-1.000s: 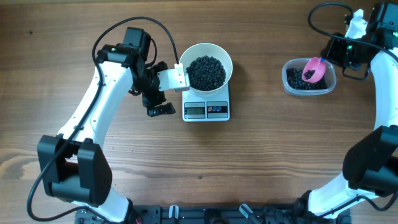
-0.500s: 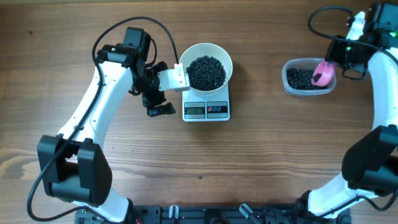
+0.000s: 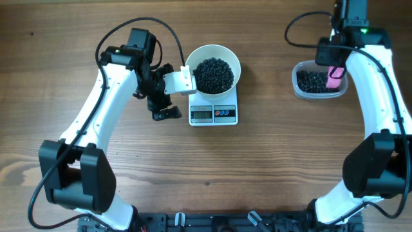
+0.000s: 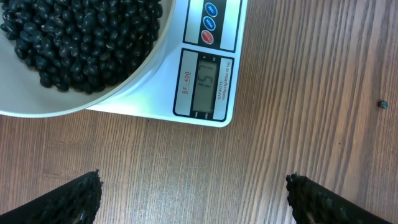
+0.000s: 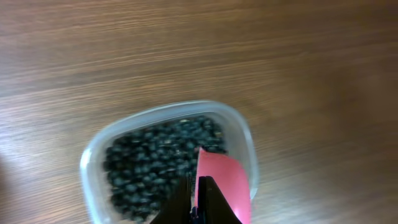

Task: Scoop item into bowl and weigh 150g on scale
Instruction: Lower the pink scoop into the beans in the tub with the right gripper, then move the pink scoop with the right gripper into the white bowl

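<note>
The white bowl [image 3: 234, 59] sits on the scale [image 3: 225, 115] and holds a heap of black beans [image 3: 214, 74]. In the left wrist view the bowl [image 4: 68, 106] and the scale [image 4: 155, 102] fill the top, and the display [image 4: 208, 78] reads 151. My left gripper [image 3: 164, 108] hovers open just left of the scale, its fingertips [image 4: 81, 196] wide apart over bare wood. Over the right side of the clear tub [image 3: 299, 84], my right gripper [image 5: 198, 199] is shut on a pink scoop [image 5: 224, 180], seen from overhead as the scoop [image 3: 334, 77].
The clear tub [image 5: 90, 168] still has black beans [image 5: 155, 162] in it. One stray bean [image 4: 384, 104] lies on the wood in front of the scale. Both arm bases stand at the table's front edge.
The right arm has swung inward and turned, keeping the pink scoop at the tub's right side. The left arm, bowl and scale have not moved.
</note>
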`<state>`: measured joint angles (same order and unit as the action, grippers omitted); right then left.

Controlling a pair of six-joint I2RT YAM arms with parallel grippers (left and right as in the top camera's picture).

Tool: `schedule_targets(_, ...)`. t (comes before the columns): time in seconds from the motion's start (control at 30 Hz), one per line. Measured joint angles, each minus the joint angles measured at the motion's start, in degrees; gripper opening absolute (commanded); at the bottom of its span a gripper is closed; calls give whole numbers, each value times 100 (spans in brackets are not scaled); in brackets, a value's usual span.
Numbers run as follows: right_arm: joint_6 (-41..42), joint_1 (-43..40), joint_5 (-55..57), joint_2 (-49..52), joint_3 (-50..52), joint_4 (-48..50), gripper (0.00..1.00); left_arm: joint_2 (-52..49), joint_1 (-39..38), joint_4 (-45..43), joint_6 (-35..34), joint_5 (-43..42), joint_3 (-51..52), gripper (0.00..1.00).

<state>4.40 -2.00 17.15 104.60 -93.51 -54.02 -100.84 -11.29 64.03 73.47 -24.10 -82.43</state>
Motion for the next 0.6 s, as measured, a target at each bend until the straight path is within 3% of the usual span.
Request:
schedule_targets(0.23,-433,354,863,0,0,26,4,0,0,0,0,0,0,100)
schedule_targets(0.6,-815,404,940,0,4,492,4,0,0,0,0,0,0,100)
